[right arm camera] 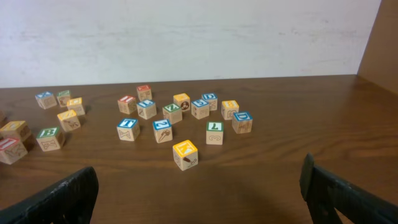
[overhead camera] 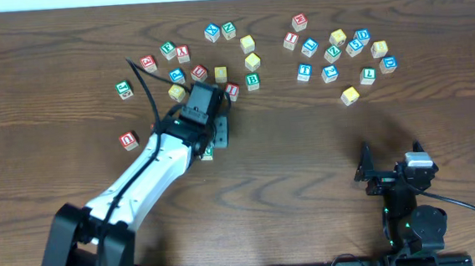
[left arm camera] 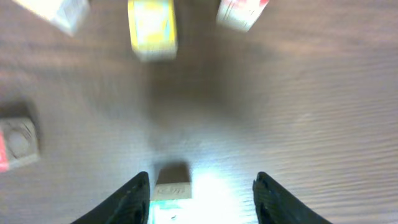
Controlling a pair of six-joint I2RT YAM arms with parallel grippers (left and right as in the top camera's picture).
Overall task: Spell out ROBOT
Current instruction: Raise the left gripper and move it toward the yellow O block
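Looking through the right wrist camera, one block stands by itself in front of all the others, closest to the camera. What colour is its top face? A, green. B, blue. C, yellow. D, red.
C: the lone front block has a yellow top face, and it stands apart from the rest of the blocks, on the camera's side of them.

The table [overhead camera: 322, 144] was dark, grained wood with a faint sheen. The cubes [right arm camera: 185, 155] were pale wood with painted faces. The left arm [overhead camera: 148, 177] looked like glossy white plastic.
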